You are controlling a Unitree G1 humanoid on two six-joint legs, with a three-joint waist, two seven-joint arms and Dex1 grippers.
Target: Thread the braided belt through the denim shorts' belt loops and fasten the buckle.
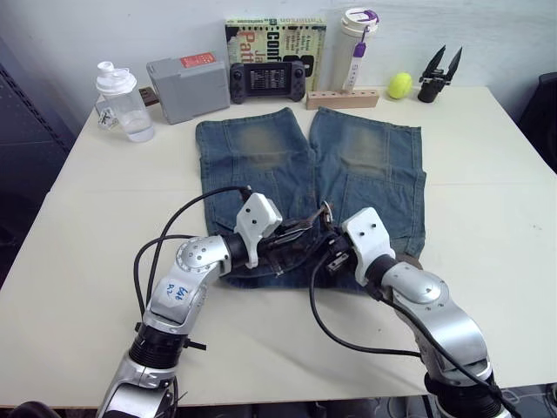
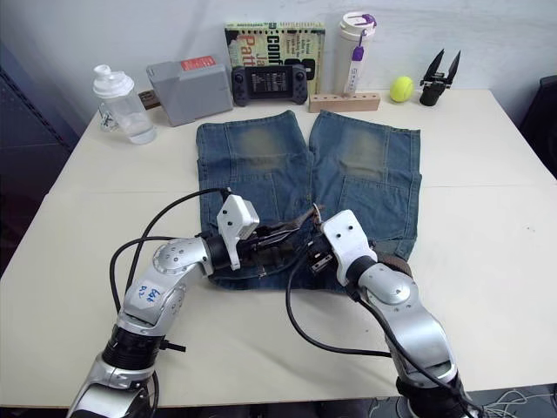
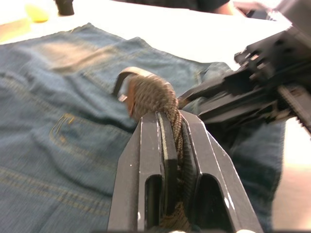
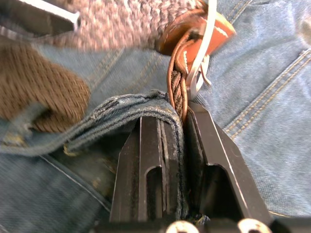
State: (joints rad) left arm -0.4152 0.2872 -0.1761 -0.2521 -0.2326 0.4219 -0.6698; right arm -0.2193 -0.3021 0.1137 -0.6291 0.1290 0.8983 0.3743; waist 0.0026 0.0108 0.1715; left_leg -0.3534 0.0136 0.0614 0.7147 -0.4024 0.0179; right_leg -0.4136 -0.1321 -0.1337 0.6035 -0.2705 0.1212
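Pinching the limp braided belt (image 3: 150,97), the left gripper (image 3: 170,121) grips edgewise – right gripper (image 4: 182,116) clamps belt against the floppy denim shorts (image 1: 261,152) waistband – regrasp near the stiffer buckle (image 1: 325,210)

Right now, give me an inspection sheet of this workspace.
Surface: cream table, under everything.
Job's things: denim shorts flat, legs pointing away; braided belt at the waistband, buckle raised.
Clutter: shaker bottle, grey box, game console, book, tumbler, wooden block, yellow ball, spare black gripper.
Grippers: left gripper shut on belt; right gripper pinching waistband and belt.
Cables: black arm cables.
Surroundings: white wall.
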